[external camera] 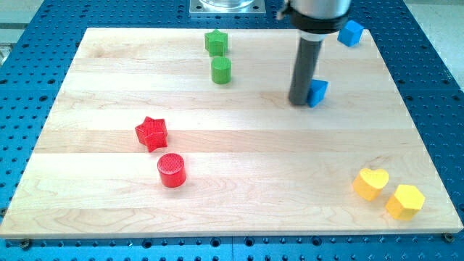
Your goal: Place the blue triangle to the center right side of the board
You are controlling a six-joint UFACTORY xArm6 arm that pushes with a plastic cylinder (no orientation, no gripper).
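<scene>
The blue triangle (317, 93) lies on the wooden board (232, 181) right of centre, in the upper part of the view. My tip (301, 101) stands at its left side, touching or nearly touching it. The rod hides the triangle's left edge. A second blue block (351, 32), a cube, sits near the board's top right corner.
A green star (215, 42) and a green cylinder (221, 70) sit at the top centre. A red star (151, 133) and a red cylinder (172, 170) sit at the left. A yellow heart (370, 183) and a yellow hexagon (404, 201) sit at the bottom right.
</scene>
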